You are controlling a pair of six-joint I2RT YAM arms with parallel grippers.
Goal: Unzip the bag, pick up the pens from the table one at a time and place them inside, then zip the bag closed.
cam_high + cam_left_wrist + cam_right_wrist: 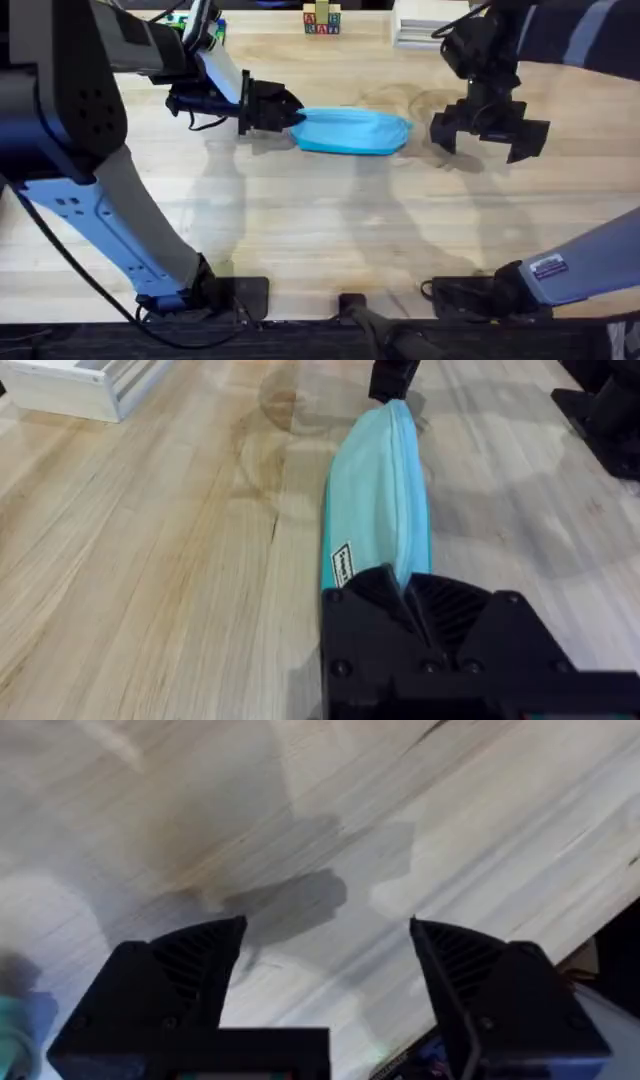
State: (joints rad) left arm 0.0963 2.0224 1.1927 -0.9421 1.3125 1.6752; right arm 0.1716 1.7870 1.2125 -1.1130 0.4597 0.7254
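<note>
While left end effector [292,113] clamps bag [352,131] end, right end effector [490,133] hovers wide (beside bag).

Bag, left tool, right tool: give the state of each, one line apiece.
bag: standing upright on the table, zipper looks closed, one end gripped.
left tool: shut on the bag's end.
right tool: open, holding nothing, beside the bag's far end.
</note>
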